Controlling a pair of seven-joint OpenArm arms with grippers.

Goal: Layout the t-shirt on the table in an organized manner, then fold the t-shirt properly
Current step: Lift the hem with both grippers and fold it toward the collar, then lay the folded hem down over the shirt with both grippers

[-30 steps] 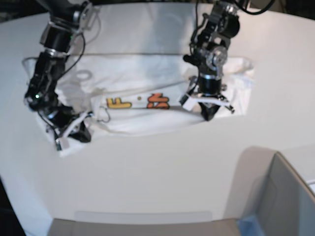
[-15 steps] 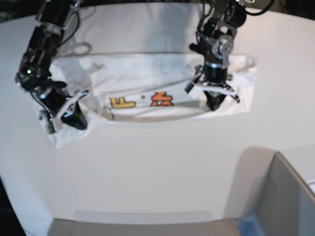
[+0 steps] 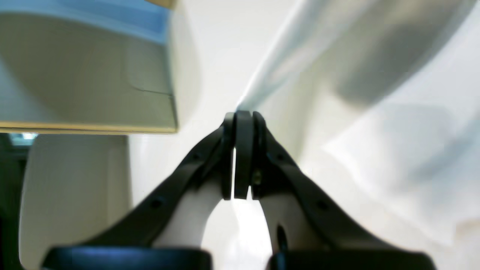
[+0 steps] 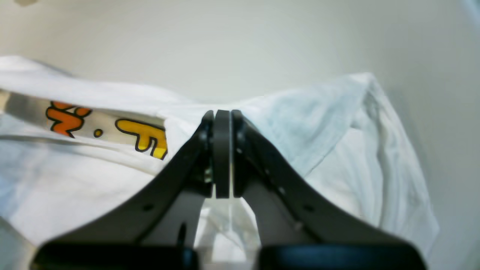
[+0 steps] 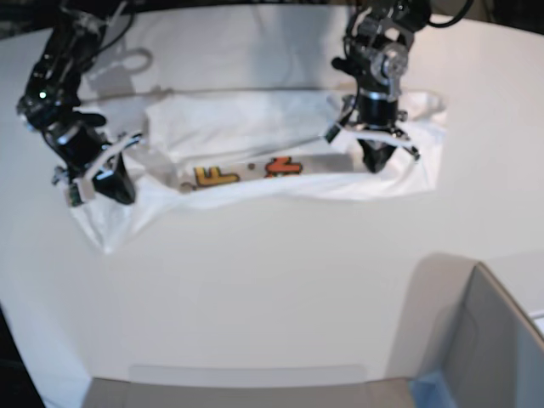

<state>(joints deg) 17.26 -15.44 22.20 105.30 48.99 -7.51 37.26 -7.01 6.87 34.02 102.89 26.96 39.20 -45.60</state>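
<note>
From the left wrist, the left gripper (image 3: 243, 116) has its jaws pressed together, and a taut ridge of the shirt (image 3: 375, 123) runs up and away from the tips, so I take it to be pinching an edge of cloth. Bare table (image 3: 213, 56) lies behind it, and the corner of a grey box (image 3: 86, 71) with a blue rim sits off to the side.

From the right wrist, the right gripper (image 4: 222, 114) is likewise pressed together, with white fabric bunched between and under the tips. It looks to be gripping the shirt there, near a rumpled sleeve or corner. A strip of the print shows beside it, orange and yellow lettering (image 4: 108, 129), half hidden under a fold.

From the base view, the shirt lies across the far half of the table, stretched between the two arms, each holding one end. It is creased and doubled over along its length, the lettering peeking through a narrow band in the middle. The box stands well apart at the near corner.

I'd say this is the folding step, no longer the laying-out. The next move calls for carrying the near edge on over the shirt, then setting the cloth down folded with the print covered.
</note>
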